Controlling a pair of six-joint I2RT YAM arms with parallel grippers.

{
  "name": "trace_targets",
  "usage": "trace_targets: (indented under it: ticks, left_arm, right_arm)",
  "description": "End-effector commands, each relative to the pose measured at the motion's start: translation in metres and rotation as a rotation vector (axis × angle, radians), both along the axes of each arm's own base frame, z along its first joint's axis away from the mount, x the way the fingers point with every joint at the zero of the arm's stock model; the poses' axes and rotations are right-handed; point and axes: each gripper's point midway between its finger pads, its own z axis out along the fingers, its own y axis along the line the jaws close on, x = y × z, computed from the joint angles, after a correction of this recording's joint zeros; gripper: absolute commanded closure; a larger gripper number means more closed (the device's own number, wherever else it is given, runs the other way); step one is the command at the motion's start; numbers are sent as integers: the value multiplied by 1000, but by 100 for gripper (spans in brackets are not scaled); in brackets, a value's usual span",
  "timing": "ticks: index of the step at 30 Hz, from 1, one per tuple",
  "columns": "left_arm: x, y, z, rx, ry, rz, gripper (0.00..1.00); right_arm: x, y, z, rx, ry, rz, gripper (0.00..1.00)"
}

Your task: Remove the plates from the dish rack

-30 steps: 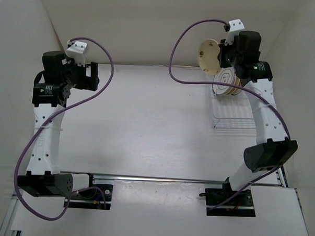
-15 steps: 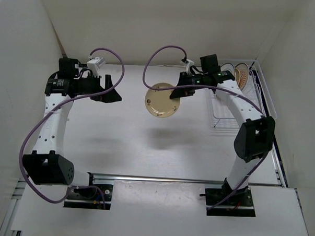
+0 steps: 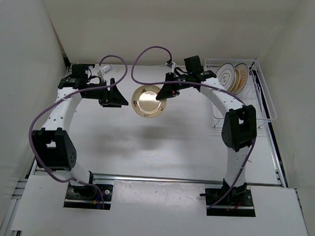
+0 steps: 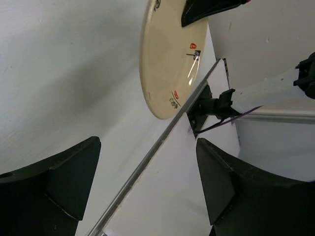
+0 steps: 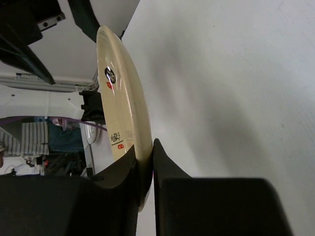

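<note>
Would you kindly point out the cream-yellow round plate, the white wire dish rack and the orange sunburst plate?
Cream-yellow round plate (image 3: pixel 147 102): top view, face centre.
White wire dish rack (image 3: pixel 267 94): top view, right wall.
Orange sunburst plate (image 3: pixel 243 76): top view, patterned face.

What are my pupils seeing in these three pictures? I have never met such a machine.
A robot's left arm and right arm are bolted to a white table; each ends in a two-finger claw. The wide picture comes from a camera above and behind them; the other two from a camera on each wrist. The right claw pinches the rim of a cream-yellow round plate, held in the air over the table. The left claw is open, empty, and faces that plate. At the far right stands a white wire dish rack with three plates on edge in it: a white plate with a dark rim, a yellowish plate and a plate with an orange sunburst pattern.
</note>
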Motion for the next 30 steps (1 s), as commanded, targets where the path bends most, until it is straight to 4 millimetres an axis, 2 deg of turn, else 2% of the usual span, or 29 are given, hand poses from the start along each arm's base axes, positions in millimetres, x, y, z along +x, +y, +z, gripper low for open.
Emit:
trace_targets:
  ticks: [1, 3, 8, 12, 15, 16, 20, 24, 27, 29, 30]
  left_arm:
    - [8, -5, 4, -57, 13, -9, 12]
    - [14, -6, 8, -69, 14, -10, 12]
    - [26, -7, 1, -81, 34, -12, 12]
    - [34, -7, -2, -96, 56, -10, 15]
    - [37, -7, 1, -95, 46, -10, 27]
    - [37, -10, -2, -95, 57, -19, 36]
    - [40, -11, 1, -97, 45, -16, 61]
    - [40, -11, 1, -97, 45, -16, 71]
    - [38, -10, 1, -95, 37, -20, 88]
    - [34, -11, 6, -94, 23, -21, 90]
    - [34, -11, 6, -94, 23, -21, 90]
  right_arm:
    - [-1, 20, 35, 111, -44, 69, 100]
    - [0, 26, 31, 116, -20, 78, 100]
    - [-3, 37, 31, 130, 0, 94, 100]
    - [-5, 43, 23, 122, 34, 98, 100]
    - [-11, 52, 24, 125, 45, 115, 100]
    - [-15, 56, 24, 125, 46, 127, 100]
    - [-19, 66, 23, 127, 53, 142, 100]
    - [-22, 70, 27, 136, 38, 153, 100]
    - [-25, 73, 27, 135, 38, 162, 100]
    - [-26, 72, 34, 141, 3, 159, 100]
    - [-25, 71, 32, 132, 0, 153, 100]
